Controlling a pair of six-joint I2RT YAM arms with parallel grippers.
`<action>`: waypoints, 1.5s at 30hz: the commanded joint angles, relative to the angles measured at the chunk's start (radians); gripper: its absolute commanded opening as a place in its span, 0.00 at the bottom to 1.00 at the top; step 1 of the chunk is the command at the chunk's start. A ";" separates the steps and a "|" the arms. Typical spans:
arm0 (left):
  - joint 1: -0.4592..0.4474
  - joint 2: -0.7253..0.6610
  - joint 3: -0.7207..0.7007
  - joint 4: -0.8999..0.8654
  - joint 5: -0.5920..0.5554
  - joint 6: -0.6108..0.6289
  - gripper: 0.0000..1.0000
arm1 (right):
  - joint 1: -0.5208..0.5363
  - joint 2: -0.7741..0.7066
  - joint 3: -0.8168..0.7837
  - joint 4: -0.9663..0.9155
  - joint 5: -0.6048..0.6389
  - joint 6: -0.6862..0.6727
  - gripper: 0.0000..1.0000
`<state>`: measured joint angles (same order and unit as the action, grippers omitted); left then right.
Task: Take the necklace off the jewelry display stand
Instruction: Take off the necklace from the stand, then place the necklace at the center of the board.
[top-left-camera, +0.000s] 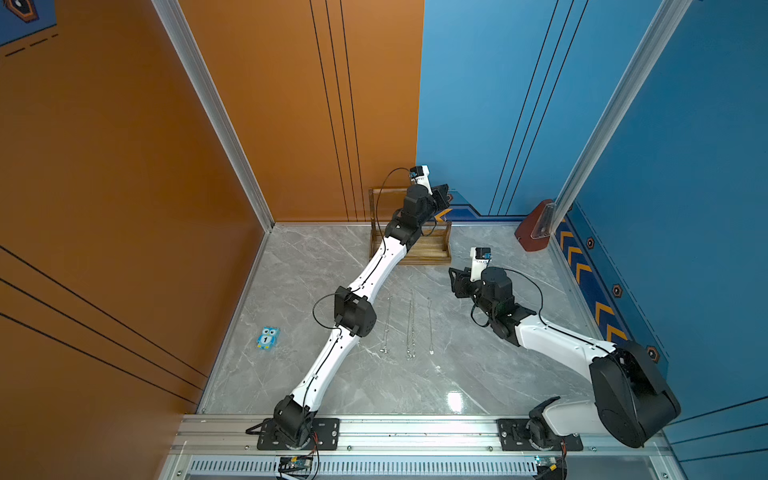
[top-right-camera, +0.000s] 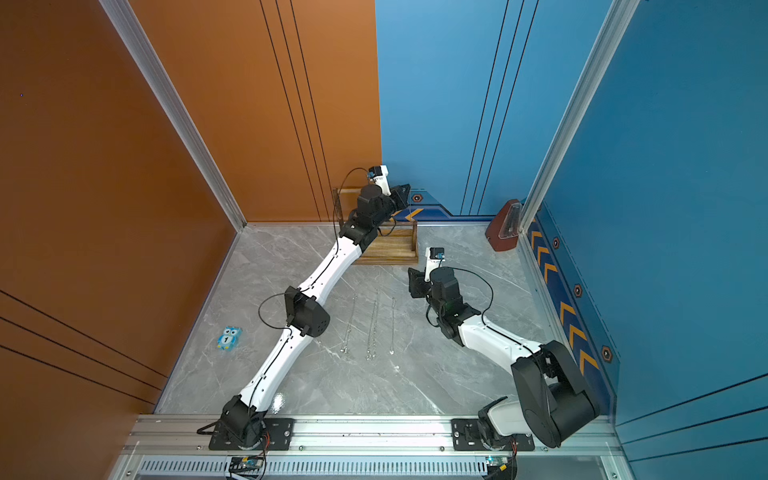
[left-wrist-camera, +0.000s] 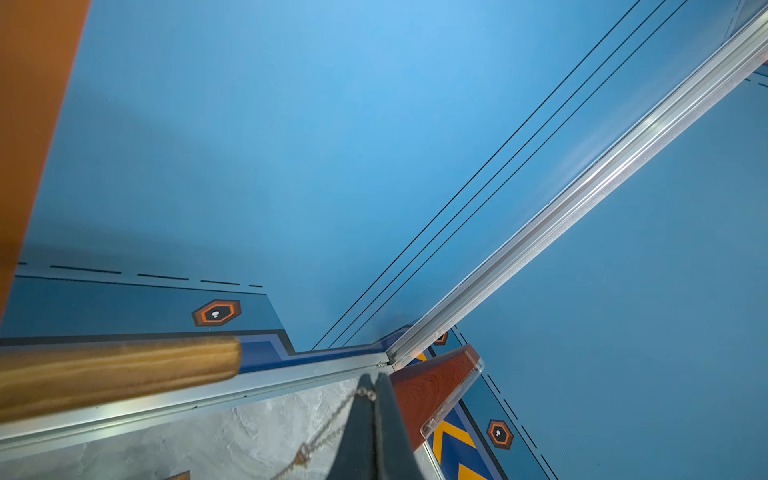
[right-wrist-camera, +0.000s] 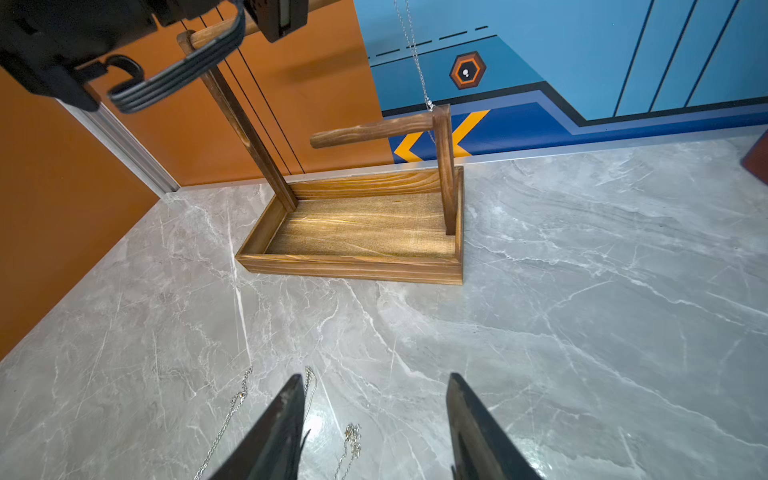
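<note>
Where the left arm reaches over the stand, the left fingers are clenched on the necklace, a thin silver chain gripped near their tips. In the left wrist view the rounded end of the long crossbar lies just beside these fingers, apart from the chain. In the right wrist view the necklace hangs from above the stand and runs down past the joint of the short post and short bar; whether it touches the wood there cannot be told. In both top views the stand is upright at the back edge of the bench, partly hidden by the left arm. The right fingers are released, set apart and grasping nothing, above the bench just in front of the stand's short-post end. Three other chains lie side by side on the bench in front of the stand, well apart from it. An owl card lies farther from the stand, toward the orange wall. A red-brown wedge sits in the corner beyond the stand's short-post end.
</note>
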<state>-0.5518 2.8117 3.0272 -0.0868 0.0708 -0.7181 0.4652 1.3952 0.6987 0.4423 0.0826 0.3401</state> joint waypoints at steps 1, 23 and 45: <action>-0.013 -0.118 0.033 -0.025 0.043 0.053 0.00 | 0.000 -0.043 -0.021 0.031 0.050 0.004 0.55; -0.076 -0.410 0.035 -0.316 0.091 0.153 0.00 | -0.133 -0.318 -0.047 -0.196 0.089 0.124 0.55; -0.224 -0.667 -0.052 -0.847 0.253 0.373 0.00 | -0.570 -0.577 0.177 -0.775 -0.603 0.229 0.58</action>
<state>-0.7597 2.1719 2.9986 -0.8257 0.2703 -0.4156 -0.0875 0.8333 0.8326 -0.2317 -0.3676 0.5415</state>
